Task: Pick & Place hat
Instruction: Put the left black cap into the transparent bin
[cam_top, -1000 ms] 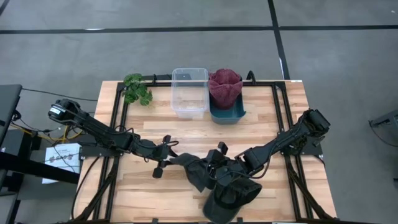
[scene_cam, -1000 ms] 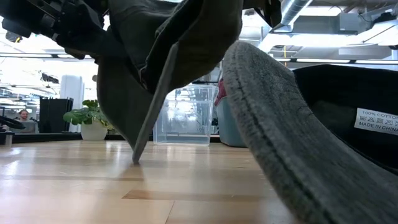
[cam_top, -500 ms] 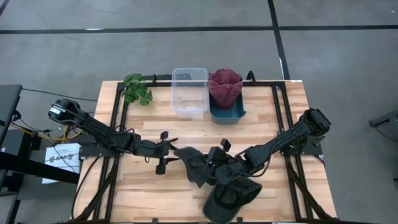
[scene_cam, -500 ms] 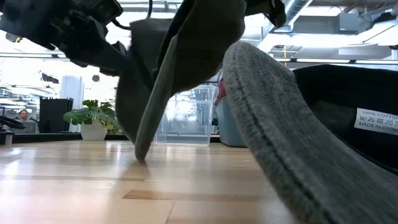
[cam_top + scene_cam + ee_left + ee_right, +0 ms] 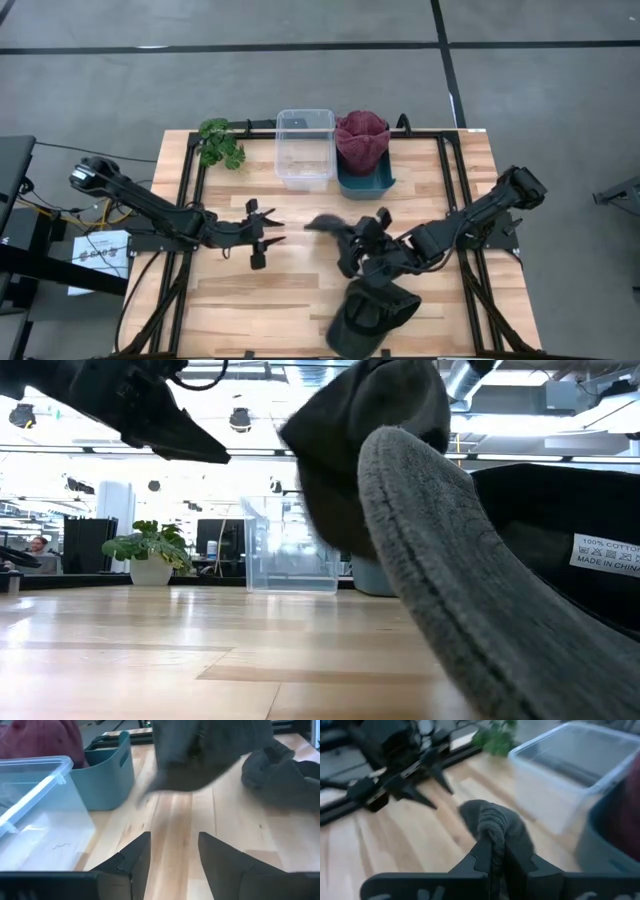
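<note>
Mid-table: right gripper [image 5: 492, 851] pinching grey cap; left gripper [image 5: 268, 231] spread, empty.

Bare wood lies open between the left gripper [image 5: 268, 229] and the lifted hat [image 5: 335, 227].

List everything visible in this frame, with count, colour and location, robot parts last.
Held hat: one, dark grey, lifted above the table centre, pinched in the right gripper.
Second hat: one, dark grey cap, lying at the table's front edge.
Clear bin: one, transparent, at the back centre of the table.
Teal bin: one, right of the clear bin, touching it.
Maroon cloth: one, piled in the teal bin.
Plant: one, green, back left of the table.
Table: one, light wood.
Person: one, far off in the room in the low view.
Left gripper: fingers open, empty, left of centre.
Right gripper: shut on the held hat.
</note>
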You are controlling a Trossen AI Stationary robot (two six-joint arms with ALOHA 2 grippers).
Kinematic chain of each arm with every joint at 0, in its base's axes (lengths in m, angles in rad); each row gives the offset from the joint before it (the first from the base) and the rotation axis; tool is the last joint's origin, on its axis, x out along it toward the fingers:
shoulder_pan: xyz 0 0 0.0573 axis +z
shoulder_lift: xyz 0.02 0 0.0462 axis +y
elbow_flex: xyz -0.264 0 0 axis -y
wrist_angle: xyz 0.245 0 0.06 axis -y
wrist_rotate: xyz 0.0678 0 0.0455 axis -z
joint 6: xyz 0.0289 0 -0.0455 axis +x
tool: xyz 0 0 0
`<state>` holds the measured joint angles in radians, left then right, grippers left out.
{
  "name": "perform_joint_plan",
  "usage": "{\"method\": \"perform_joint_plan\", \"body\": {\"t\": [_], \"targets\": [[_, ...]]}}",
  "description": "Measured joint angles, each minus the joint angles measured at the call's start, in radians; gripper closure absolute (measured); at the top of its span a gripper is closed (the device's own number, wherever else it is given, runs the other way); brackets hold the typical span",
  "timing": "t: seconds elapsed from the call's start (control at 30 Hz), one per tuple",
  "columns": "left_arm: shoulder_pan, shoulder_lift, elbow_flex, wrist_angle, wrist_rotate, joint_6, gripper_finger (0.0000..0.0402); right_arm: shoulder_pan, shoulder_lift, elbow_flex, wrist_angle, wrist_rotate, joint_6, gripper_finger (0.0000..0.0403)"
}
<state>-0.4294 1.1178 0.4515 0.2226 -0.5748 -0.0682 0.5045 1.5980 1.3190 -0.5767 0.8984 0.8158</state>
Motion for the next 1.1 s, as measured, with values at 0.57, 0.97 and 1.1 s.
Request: {"method": "perform_joint_plan", "body": {"t": [0.57, 0.97, 1.1], "targets": [[-0.043, -0.005, 0.0, 0.144, 0.074, 0.001, 0.0258, -0.139, 0.137, 0.0, 0.283, 0.268, -0.062, 0.039], [-0.035, 0.09, 0.0, 0.22, 0.097, -0.018, 0.0259, -0.225, 0.263, 0.0, 0.836, 0.07, -0.4, 0.039], [-0.026, 0.094, 0.0, 0.229, 0.097, -0.019, 0.0259, -0.232, 0.269, 0.0, 0.896, 0.063, -0.425, 0.0386]]}}
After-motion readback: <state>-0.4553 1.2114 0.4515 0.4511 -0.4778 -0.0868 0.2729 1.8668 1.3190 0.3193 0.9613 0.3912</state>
